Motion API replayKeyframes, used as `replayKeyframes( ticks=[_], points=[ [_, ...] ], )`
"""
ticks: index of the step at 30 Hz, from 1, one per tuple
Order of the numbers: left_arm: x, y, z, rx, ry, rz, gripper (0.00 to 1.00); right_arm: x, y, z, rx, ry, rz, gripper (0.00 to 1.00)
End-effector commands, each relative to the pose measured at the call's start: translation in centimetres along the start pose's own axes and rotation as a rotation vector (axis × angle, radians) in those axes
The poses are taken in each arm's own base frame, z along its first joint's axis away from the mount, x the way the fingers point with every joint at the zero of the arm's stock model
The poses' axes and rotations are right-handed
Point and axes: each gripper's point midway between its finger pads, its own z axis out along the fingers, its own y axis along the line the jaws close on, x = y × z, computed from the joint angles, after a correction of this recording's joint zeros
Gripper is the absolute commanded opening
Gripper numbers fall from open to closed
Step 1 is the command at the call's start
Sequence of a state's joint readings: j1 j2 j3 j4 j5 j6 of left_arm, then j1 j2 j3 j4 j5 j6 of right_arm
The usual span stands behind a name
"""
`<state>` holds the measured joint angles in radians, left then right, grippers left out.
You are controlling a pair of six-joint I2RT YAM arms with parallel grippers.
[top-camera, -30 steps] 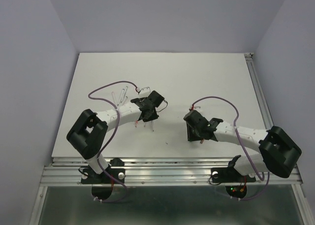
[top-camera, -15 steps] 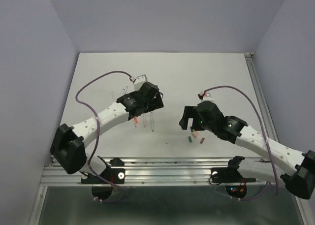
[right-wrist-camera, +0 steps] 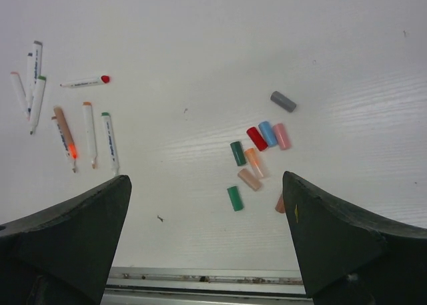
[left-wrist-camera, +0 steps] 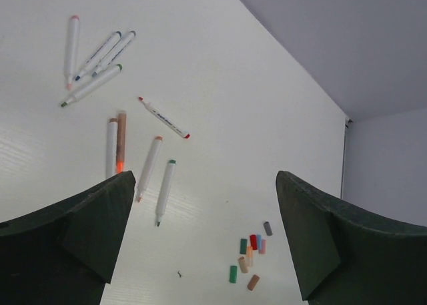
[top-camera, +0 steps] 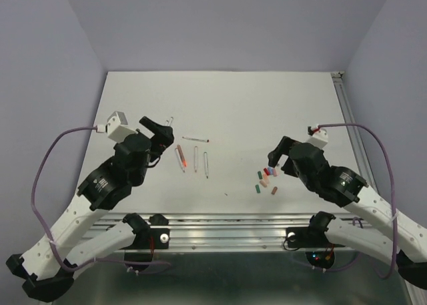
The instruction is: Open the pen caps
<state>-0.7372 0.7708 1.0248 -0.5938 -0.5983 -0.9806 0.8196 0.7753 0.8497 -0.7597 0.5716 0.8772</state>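
Several pen caps (top-camera: 265,179) in red, blue, pink, green, orange and grey lie loose in a cluster on the white table, right of centre. They also show in the left wrist view as pen caps (left-wrist-camera: 250,253) and in the right wrist view as pen caps (right-wrist-camera: 257,155). Uncapped white pens (top-camera: 193,159) lie left of centre, with more pens (left-wrist-camera: 93,58) farther back left. My left gripper (top-camera: 157,135) hangs open above the table, left of the pens, holding nothing. My right gripper (top-camera: 276,159) is open too, just right of the caps and above them, also holding nothing.
An aluminium rail (top-camera: 227,221) runs along the table's near edge and shows as a rail (right-wrist-camera: 200,278) in the right wrist view. A side rail (top-camera: 352,131) borders the right edge. Lilac walls close in three sides. A small dark speck (top-camera: 225,194) lies near the front.
Both grippers have opened wide. The left arm has swung back to the left and the right arm back to the right, uncovering the pens and caps on the table.
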Motion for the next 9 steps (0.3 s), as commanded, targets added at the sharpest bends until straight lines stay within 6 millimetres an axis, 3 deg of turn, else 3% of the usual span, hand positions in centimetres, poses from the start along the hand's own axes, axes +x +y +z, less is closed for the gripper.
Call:
replayKeyframes(
  ticks=[1, 9],
  points=[
    [0.4, 3.3, 0.1, -0.097, -0.032, -0.013, 0.99, -2.1, -0.2, -0.8, 0.013, -0.078, 0.075, 1.0],
    [0.5, 4.9, -0.1, -0.154, -0.041, -0.021, 0.99, -1.8, -0.1, -0.4, 0.015, -0.079, 0.069, 1.0]
  ],
)
